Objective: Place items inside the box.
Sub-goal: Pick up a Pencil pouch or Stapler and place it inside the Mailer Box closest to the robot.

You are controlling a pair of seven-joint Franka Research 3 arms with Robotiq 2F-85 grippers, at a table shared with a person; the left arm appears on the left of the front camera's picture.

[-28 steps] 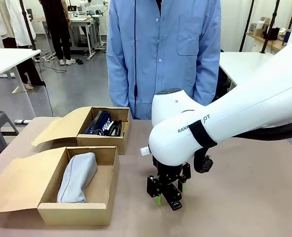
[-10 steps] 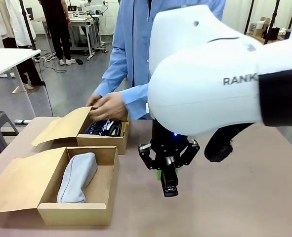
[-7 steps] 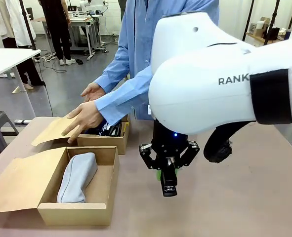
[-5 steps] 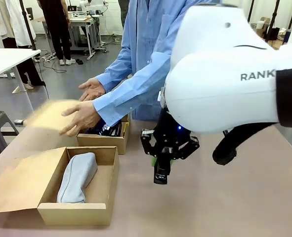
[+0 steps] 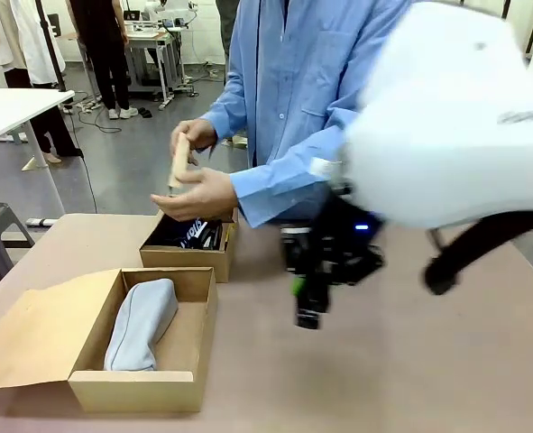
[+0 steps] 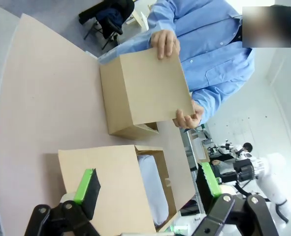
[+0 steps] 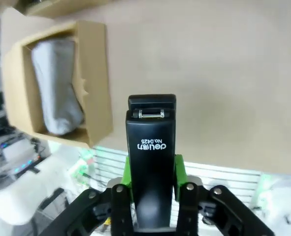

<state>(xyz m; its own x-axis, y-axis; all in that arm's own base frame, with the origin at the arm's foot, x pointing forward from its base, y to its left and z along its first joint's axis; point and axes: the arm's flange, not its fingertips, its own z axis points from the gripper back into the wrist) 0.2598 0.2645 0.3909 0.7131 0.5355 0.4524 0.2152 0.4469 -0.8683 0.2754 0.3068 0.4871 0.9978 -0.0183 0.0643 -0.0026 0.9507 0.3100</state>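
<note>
My right gripper (image 5: 304, 290) hangs over the table's middle, shut on the black stapler (image 5: 309, 305), which points down. In the right wrist view the stapler (image 7: 151, 142) sits between the green pads of my right gripper (image 7: 151, 170). The near box (image 5: 135, 392) lies open with the grey pouch (image 5: 144, 320) inside. A person's hands (image 5: 203, 194) hold the far box's (image 5: 185, 259) lid upright; the navy pouch (image 5: 192, 234) shows inside. My left gripper (image 6: 147, 184) is open short of the near box, with the grey pouch (image 6: 152, 191) inside it.
The near box's flap (image 5: 41, 329) lies flat to the left. Bare tabletop (image 5: 428, 370) stretches right of the boxes. The person in a blue coat (image 5: 302, 81) stands at the far edge, leaning over the far box (image 6: 145, 93). The near box (image 7: 93, 83) holds the grey pouch (image 7: 54, 86).
My right arm has moved up with the stapler. The person's hands have lifted the far box's flap from flat on the table to upright.
</note>
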